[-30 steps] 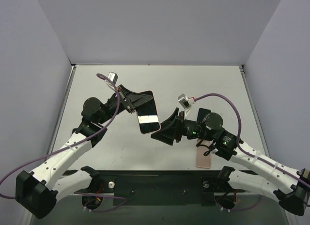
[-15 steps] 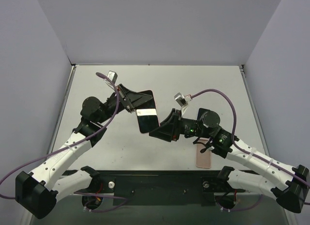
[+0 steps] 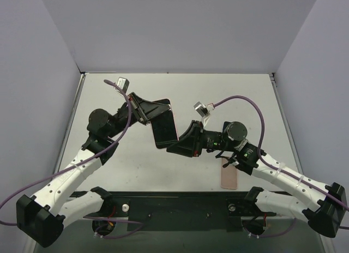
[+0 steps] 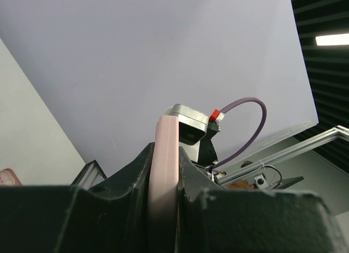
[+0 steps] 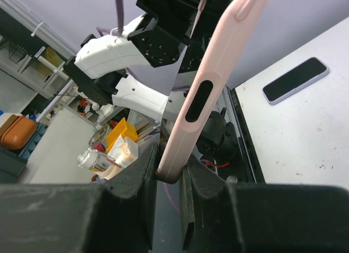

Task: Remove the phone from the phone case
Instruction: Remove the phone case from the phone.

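The phone, dark screen up, sits in its pink case [image 3: 163, 128] and is held above the table between both arms. My left gripper [image 3: 148, 113] is shut on the case's upper end; in the left wrist view the pink edge [image 4: 164, 155] is pinched between the fingers of that gripper [image 4: 165, 174]. My right gripper [image 3: 175, 146] is shut on the case's lower corner. In the right wrist view the pink case [image 5: 212, 84], with its oval cutout, runs up from between the fingers of this gripper [image 5: 169, 167].
A flat pink item [image 3: 229, 177] lies on the table under my right forearm, near the front edge. In the right wrist view a dark phone with a pale rim [image 5: 296, 80] lies flat on the table. Grey walls stand on three sides.
My right gripper has closed on the lower corner of the cased phone. My left gripper has shifted the phone slightly left and tilted it.
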Controlling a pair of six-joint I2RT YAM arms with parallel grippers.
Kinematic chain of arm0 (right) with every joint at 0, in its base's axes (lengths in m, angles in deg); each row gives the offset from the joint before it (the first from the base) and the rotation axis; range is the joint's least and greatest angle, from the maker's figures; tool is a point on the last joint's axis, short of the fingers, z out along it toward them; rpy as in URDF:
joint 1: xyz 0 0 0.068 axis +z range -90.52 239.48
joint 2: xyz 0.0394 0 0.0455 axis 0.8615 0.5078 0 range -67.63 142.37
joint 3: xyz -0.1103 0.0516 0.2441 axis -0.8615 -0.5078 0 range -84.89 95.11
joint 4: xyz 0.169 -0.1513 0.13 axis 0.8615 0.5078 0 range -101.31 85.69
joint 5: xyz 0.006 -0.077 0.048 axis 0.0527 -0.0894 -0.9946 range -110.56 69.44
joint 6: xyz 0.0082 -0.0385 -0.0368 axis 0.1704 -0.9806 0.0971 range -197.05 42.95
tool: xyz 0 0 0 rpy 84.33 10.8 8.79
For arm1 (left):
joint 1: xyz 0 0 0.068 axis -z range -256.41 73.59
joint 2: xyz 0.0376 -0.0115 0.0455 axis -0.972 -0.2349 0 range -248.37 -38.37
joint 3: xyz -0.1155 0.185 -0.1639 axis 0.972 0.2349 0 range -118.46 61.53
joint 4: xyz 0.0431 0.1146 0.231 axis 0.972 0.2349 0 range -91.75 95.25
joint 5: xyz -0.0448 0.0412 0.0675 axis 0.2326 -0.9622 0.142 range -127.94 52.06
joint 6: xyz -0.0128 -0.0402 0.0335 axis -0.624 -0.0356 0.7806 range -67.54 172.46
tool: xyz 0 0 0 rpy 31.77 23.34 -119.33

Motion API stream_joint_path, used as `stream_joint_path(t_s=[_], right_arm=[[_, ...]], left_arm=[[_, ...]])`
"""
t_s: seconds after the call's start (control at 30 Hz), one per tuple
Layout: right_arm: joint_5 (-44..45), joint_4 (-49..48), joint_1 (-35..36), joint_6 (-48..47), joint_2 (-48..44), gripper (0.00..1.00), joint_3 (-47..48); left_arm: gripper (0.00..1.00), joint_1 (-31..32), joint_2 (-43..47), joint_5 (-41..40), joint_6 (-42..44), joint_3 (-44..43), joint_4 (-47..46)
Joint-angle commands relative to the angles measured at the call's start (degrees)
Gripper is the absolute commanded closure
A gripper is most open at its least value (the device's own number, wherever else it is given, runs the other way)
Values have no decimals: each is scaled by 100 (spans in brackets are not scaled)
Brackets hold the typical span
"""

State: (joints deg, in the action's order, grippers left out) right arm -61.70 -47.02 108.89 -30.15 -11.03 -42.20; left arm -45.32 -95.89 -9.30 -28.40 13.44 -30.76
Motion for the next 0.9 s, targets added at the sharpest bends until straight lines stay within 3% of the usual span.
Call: stream_joint_path(t_s=[0.0, 0.23, 0.33, 0.6, 0.87], right_arm=[[-401, -982, -63, -654, -61, 100, 2], [-1071, -869, -54, -2068, 255, 100, 177], [-1054, -169, -80, -3033, 413, 100, 318], [-974, 913, -221, -4195, 869, 100, 1028], [-562, 1066, -274, -4539, 1204, 100, 1417]], left_arm=[[100, 37, 136, 264, -641, -402, -578], [100, 46, -181, 888, -2159, -473, -2315], [100, 55, -278, 950, -2872, -367, -3152], [100, 107, -14, 1055, -2988, -253, -3058], [100, 450, -31, 959, -2742, -323, -2838]])
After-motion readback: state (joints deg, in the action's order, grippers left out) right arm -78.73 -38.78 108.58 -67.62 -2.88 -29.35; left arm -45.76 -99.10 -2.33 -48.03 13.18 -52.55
